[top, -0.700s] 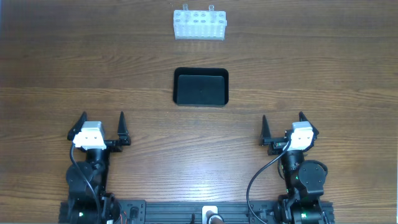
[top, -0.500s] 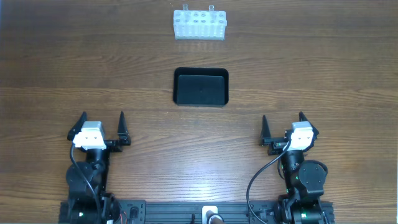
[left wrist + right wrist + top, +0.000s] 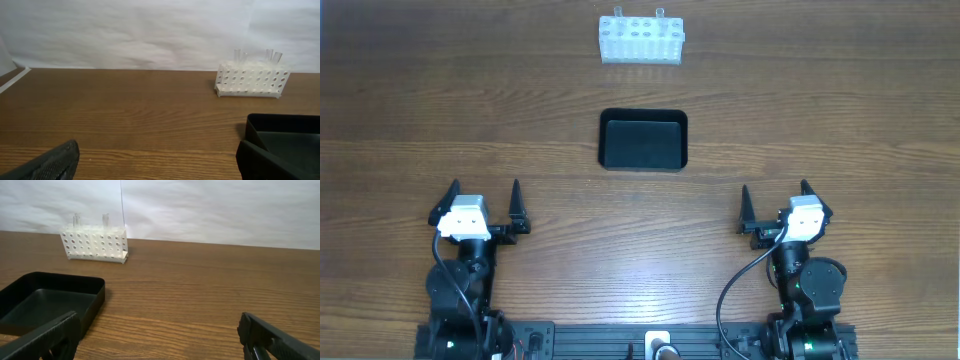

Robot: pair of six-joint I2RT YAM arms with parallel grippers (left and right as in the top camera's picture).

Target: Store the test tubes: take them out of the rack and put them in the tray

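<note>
A white test-tube rack [image 3: 641,40] stands at the far middle of the wooden table, with clear tubes [image 3: 271,55] poking out of its top. The rack [image 3: 252,79] also shows in the left wrist view, and the rack [image 3: 95,242] in the right wrist view. A black tray [image 3: 643,139] lies empty in front of the rack, nearer the arms. My left gripper [image 3: 483,202] rests open near the front left, far from both. My right gripper [image 3: 774,203] rests open near the front right, nothing between its fingers.
A white wall [image 3: 150,30] backs the table behind the rack. Bare wood [image 3: 640,240] stretches between the two arms and the tray. The arm bases sit on a black rail [image 3: 640,340] at the front edge.
</note>
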